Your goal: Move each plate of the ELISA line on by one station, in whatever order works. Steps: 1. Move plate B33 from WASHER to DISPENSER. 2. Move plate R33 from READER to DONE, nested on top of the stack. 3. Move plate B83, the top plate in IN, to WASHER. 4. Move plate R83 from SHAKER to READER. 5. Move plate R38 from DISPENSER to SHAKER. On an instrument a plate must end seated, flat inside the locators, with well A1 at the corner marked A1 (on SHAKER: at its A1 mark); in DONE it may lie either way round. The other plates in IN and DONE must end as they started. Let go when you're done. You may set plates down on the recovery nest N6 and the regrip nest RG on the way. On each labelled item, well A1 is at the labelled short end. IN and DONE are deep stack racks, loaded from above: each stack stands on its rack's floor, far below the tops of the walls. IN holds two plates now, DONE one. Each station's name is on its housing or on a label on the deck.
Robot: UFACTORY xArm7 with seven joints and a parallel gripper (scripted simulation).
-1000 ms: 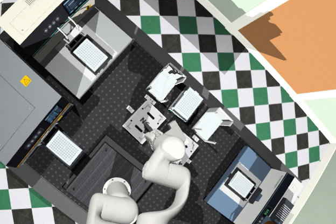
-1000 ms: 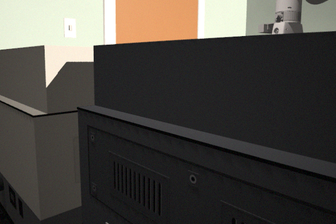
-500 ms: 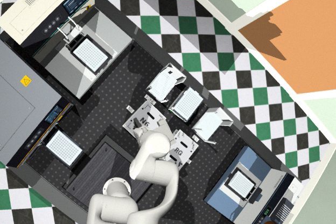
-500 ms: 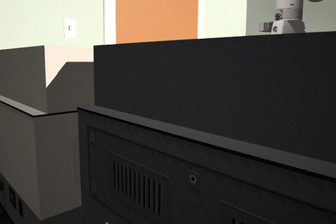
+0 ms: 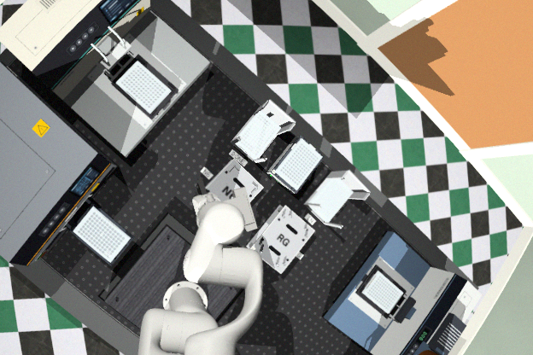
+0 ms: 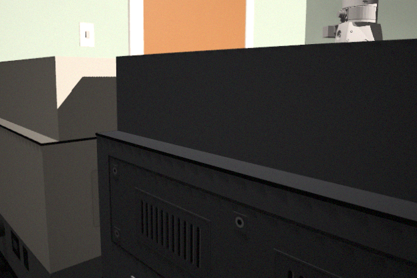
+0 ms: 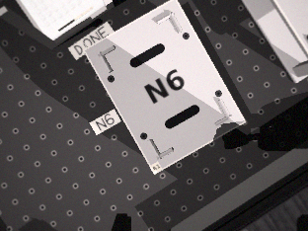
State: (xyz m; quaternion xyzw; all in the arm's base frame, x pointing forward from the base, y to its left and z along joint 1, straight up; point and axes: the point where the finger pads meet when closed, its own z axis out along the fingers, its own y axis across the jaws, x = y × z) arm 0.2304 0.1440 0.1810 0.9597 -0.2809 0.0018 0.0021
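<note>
Dotted black decking (image 5: 172, 157) runs diagonally through the top view, over a green, black and white checked floor (image 5: 301, 41). At lower centre the white arm (image 5: 224, 256) reaches over the N6 nest (image 5: 230, 181), which fills the middle of the wrist view (image 7: 163, 84) with nothing on it. The gripper (image 5: 246, 213) has its fingers fully apart and holds nothing. White plates sit upper left (image 5: 143, 86), lower left (image 5: 102, 234), centre (image 5: 297, 164) and lower right (image 5: 383, 290); their labels are unreadable.
</note>
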